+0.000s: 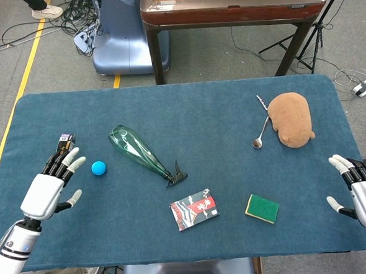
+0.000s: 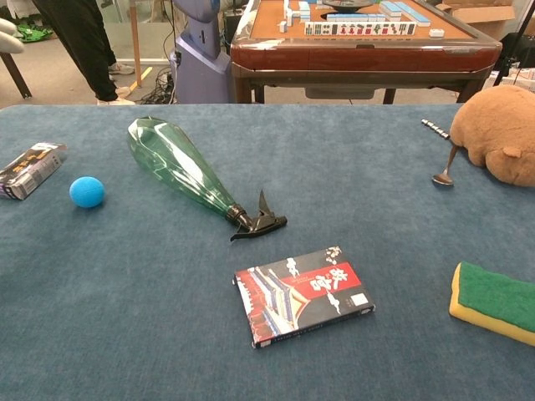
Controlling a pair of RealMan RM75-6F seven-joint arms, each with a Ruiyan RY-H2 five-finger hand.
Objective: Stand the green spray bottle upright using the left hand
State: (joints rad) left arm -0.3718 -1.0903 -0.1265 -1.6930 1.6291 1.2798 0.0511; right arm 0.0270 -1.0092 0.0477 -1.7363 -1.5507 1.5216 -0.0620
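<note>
The green spray bottle lies on its side on the blue table, its black trigger head pointing toward the front right. In the chest view the green spray bottle stretches from upper left down to its black nozzle. My left hand hovers at the table's left edge, fingers spread and empty, well to the left of the bottle. At the front right edge my right hand is likewise spread and empty. Only my left hand's fingertips show in the chest view.
A blue ball sits between my left hand and the bottle. A small dark packet lies beyond the left hand. A red-and-black box, a green sponge, a spoon and a brown plush toy lie to the right.
</note>
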